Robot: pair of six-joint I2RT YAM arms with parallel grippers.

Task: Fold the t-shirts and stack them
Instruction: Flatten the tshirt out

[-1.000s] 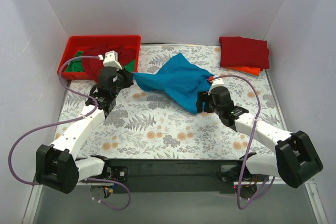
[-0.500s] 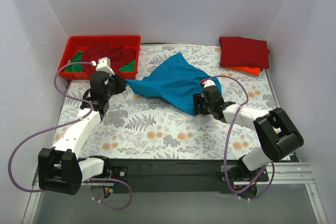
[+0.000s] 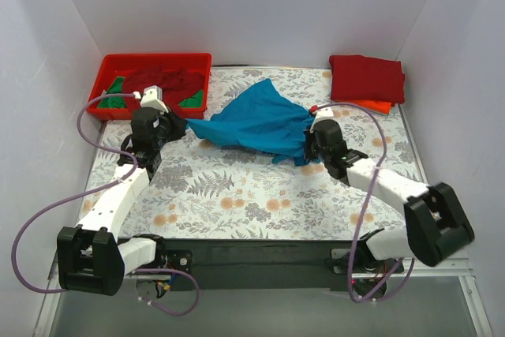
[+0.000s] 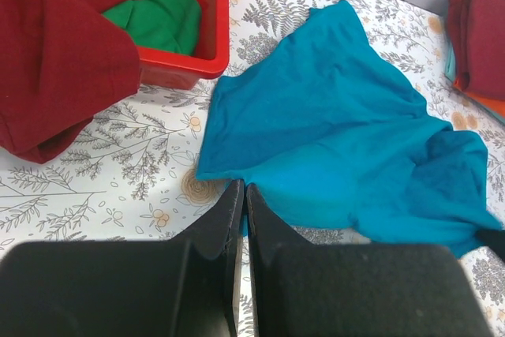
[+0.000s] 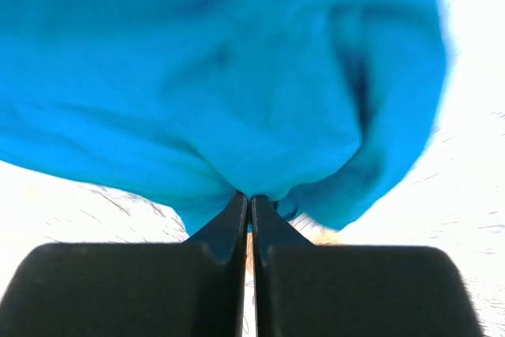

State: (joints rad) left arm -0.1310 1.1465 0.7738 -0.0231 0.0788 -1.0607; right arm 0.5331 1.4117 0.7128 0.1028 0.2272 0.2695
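A blue t-shirt lies crumpled across the middle of the floral table, stretched between both arms. My left gripper is shut on its left edge; in the left wrist view the jaws pinch the blue t-shirt at its near hem. My right gripper is shut on the shirt's right end, and the right wrist view shows the blue t-shirt bunched at the closed tips. A folded dark red t-shirt sits on an orange one at the back right.
A red bin at the back left holds dark red and green shirts; a dark red shirt hangs over its rim. White walls close in the table on three sides.
My right gripper has closed on the blue t-shirt's right end. The left arm drew back slightly to the left, stretching the shirt.
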